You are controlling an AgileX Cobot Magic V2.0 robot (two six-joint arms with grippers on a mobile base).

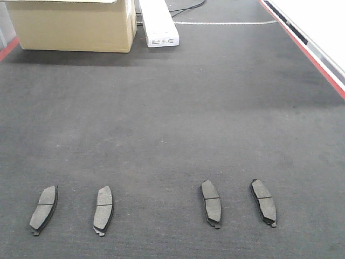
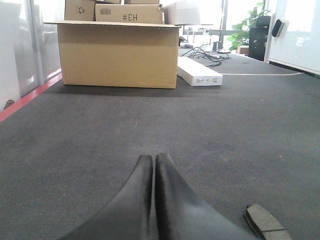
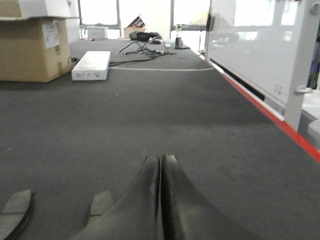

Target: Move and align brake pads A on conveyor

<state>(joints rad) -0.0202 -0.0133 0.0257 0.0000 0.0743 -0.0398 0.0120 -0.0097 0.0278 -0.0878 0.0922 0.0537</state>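
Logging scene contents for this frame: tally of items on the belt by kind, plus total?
Brake pads: 4, lying in a row near the front
Cardboard box: 1, far left
White carton: 1, beside the cardboard box
Total: 6, all on the conveyor

Open conveyor (image 1: 178,108) mid-belt, 4 brake pads A (image 1: 102,210) along near edge, cardboard box (image 1: 73,27) far left
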